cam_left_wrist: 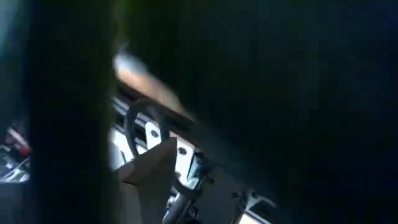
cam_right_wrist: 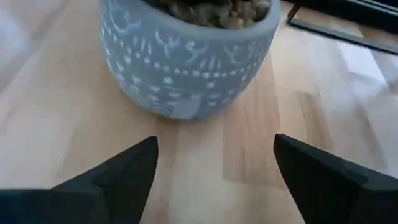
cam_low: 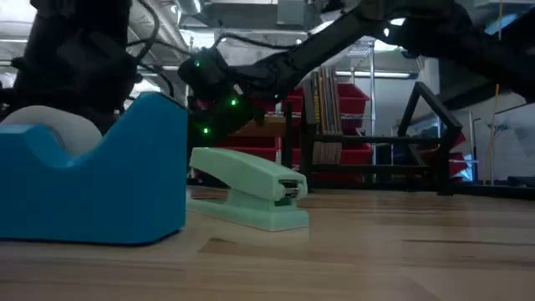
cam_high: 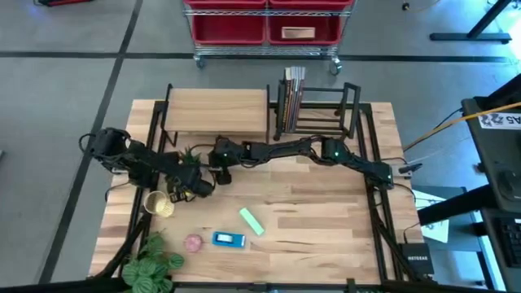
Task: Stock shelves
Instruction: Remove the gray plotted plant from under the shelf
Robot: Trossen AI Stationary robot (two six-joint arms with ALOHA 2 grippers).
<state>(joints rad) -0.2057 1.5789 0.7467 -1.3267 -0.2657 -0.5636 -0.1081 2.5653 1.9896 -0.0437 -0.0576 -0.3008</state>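
From above, the light wood-topped two-tier shelf [cam_high: 216,111] stands at the far edge of the pale wooden counter [cam_high: 317,220], with the black open-frame metal book rack [cam_high: 319,106] beside it, holding a few upright books. Both dark arms meet in front of the shelf; the left gripper [cam_high: 181,189] is near a yellowish cup [cam_high: 159,203], and I cannot tell how its fingers stand.

At counter height, a mint-green stapler [cam_low: 251,197] lies beside a blue tape dispenser [cam_low: 92,176].

The right wrist view shows the right gripper [cam_right_wrist: 214,165] spread wide, just short of a grey patterned plant pot [cam_right_wrist: 186,56].
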